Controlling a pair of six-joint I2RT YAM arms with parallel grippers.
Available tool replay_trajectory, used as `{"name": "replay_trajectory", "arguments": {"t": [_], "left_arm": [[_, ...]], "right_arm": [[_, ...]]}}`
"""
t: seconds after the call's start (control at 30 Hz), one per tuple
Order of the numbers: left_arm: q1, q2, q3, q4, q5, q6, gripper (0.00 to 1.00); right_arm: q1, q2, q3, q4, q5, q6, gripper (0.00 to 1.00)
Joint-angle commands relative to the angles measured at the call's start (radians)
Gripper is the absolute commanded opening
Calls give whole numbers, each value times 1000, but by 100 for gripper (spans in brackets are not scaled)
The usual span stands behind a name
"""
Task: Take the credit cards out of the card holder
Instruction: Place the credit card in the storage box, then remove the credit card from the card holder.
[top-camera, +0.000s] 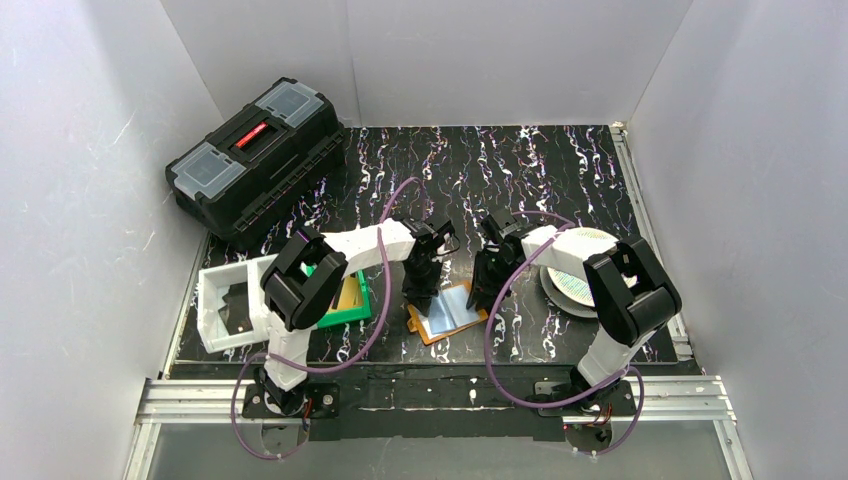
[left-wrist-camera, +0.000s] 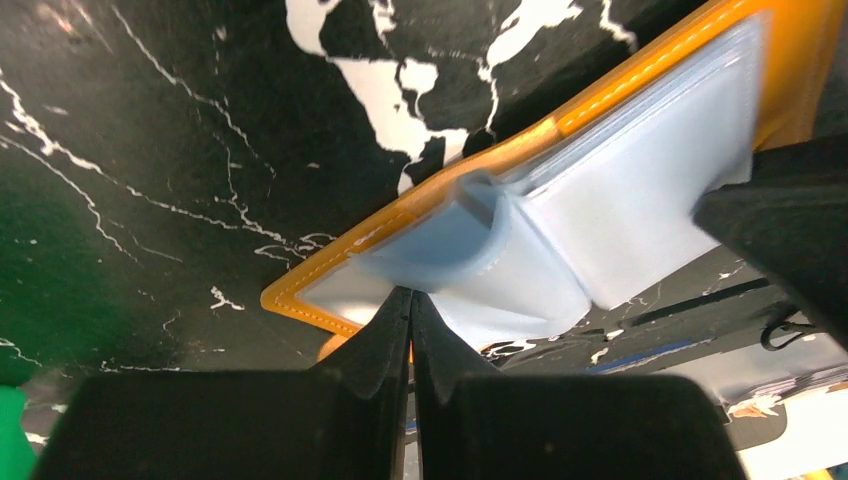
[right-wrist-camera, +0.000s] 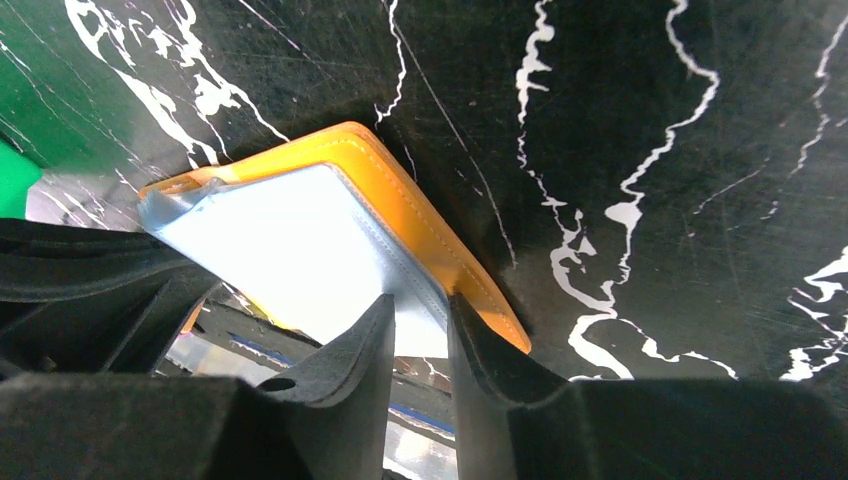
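- Left arm is reaching in from the near left, elbow bent, with the left gripper (top-camera: 420, 296) pointing down at the left half of the open orange-tan bifold card holder with clear inner pockets (top-camera: 455, 312).
- Right arm is folding in from the near right, with the right gripper (top-camera: 487, 292) coming down on the holder's right edge.
- Card holder is lying open and flat on the black white-veined table (top-camera: 560, 180), centre near, between the two grippers.
- Left wrist view is showing the left gripper (left-wrist-camera: 411, 300) fully closed, tips touching a curled clear pocket flap (left-wrist-camera: 480, 250) that the top view is not resolving.
- Right wrist view is showing the right gripper (right-wrist-camera: 420, 305) with a narrow gap over the pocket edge; cannot tell whether it is pinching.
- Only the top view is showing a gold-yellow flat plastic card (top-camera: 350, 292) lying in a green plastic bin (top-camera: 352, 319), just left of the holder.
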Motion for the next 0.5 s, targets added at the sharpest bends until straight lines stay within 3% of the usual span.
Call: {"name": "replay_trajectory", "arguments": {"t": [0.0, 0.47], "left_arm": [[7, 34, 20, 89, -35, 19, 0], [13, 9, -18, 96, -34, 20, 0]], "right_arm": [[-14, -33, -15, 30, -53, 17, 34], [39, -81, -1, 61, -129, 48, 40]]}}
